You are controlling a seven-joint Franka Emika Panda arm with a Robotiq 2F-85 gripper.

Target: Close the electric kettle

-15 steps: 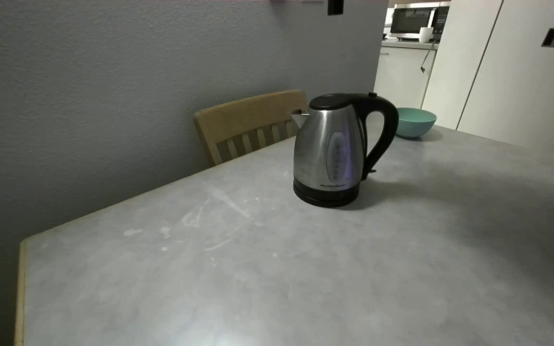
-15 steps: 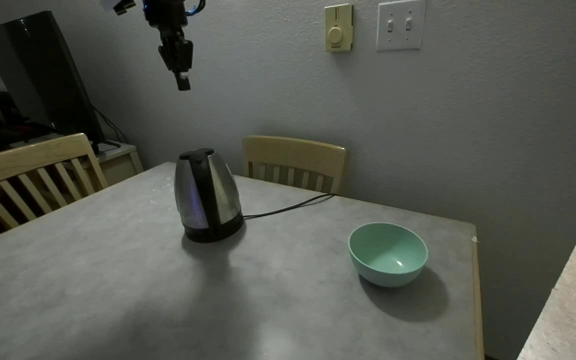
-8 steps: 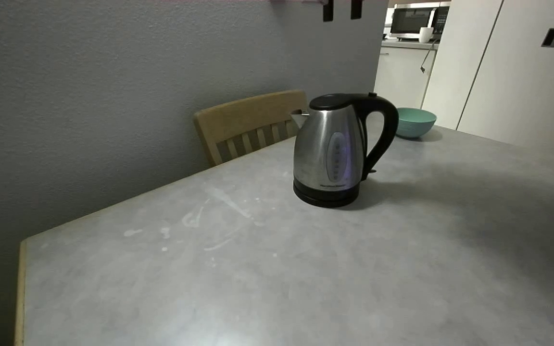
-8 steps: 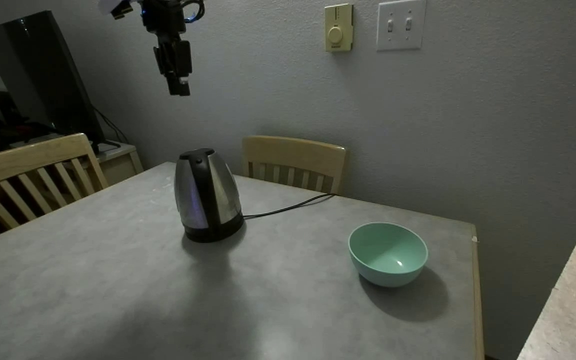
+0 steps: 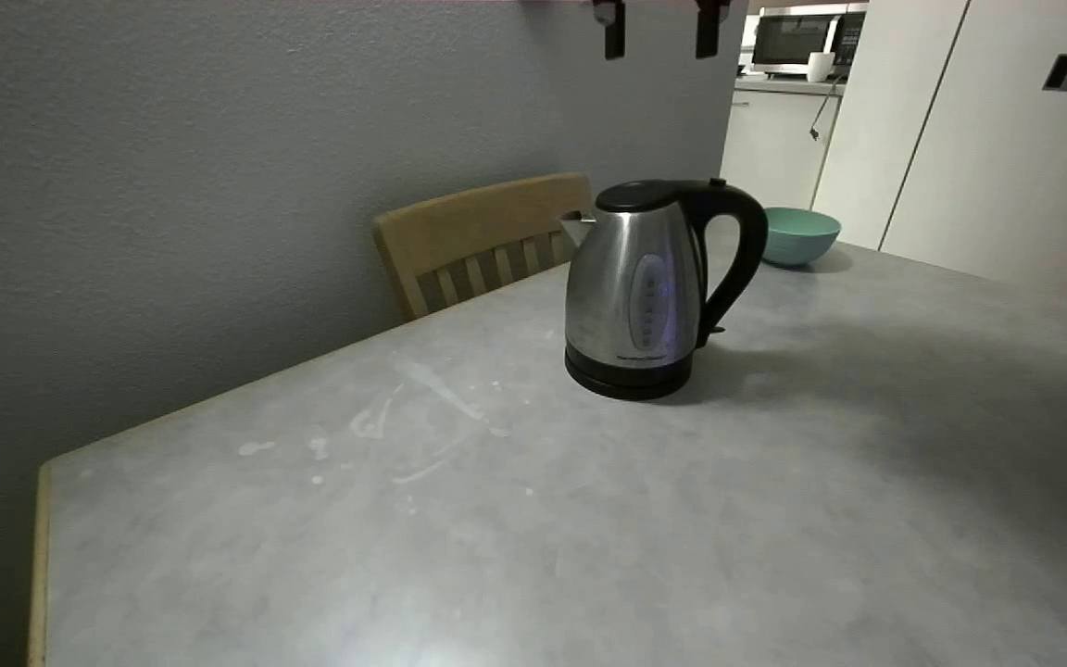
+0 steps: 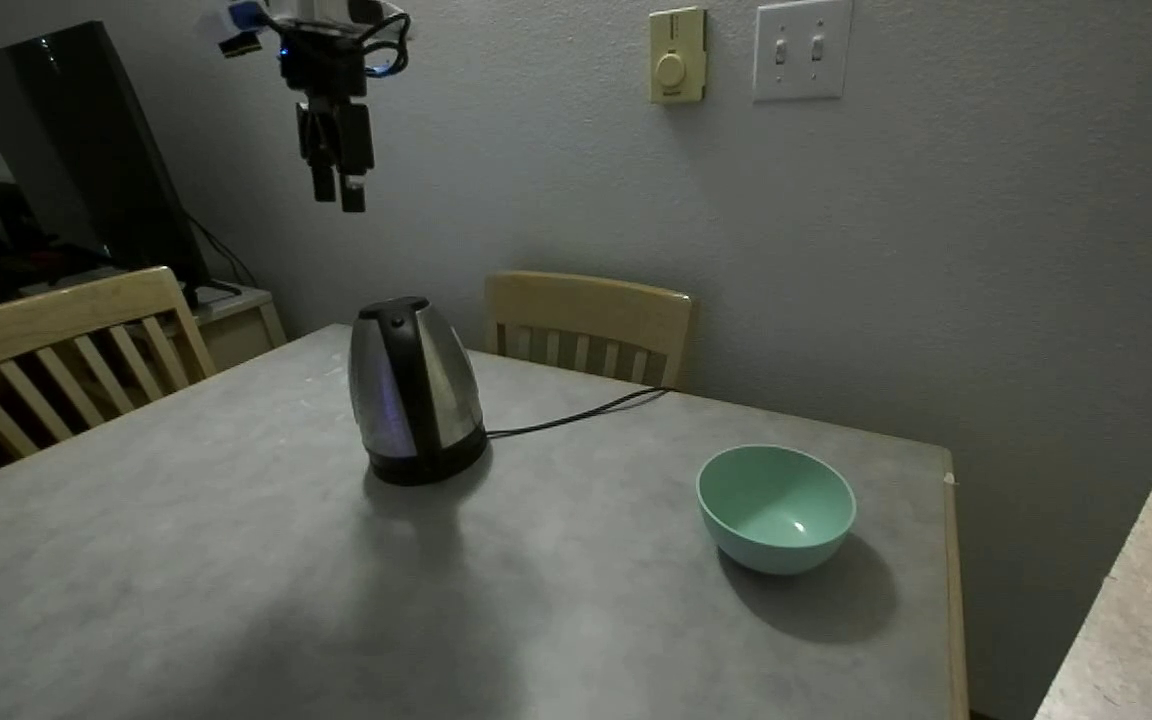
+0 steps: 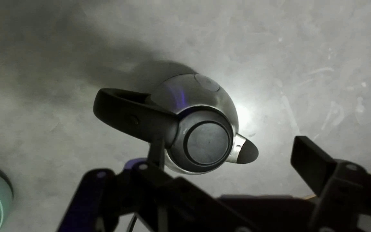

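The electric kettle, a steel jug with a black base, stands upright on the grey table in both exterior views [image 5: 621, 296] [image 6: 451, 385]. Its black lid [image 5: 633, 195] lies flat and level on the jug. From above, the wrist view shows the round lid [image 7: 208, 143], the black handle [image 7: 134, 116] and the spout [image 7: 246, 151]. My gripper [image 6: 338, 198] hangs in the air above the kettle, touching nothing. Both fingers [image 5: 708, 32] are spread wide apart in an exterior view. In the wrist view the open gripper [image 7: 229, 146] has nothing gripped, with the lid below and between its fingers.
A teal bowl [image 6: 776, 510] sits on the table [image 6: 236, 560] beyond the handle side of the kettle. A black cord [image 6: 586, 412] runs from the kettle's base to the table edge. Wooden chairs [image 6: 591, 310] [image 6: 76, 340] stand at the edges, near the wall.
The gripper has come down slightly toward the kettle, and its fingers have spread from nearly together to wide apart. The kettle, lid and bowl have not moved.
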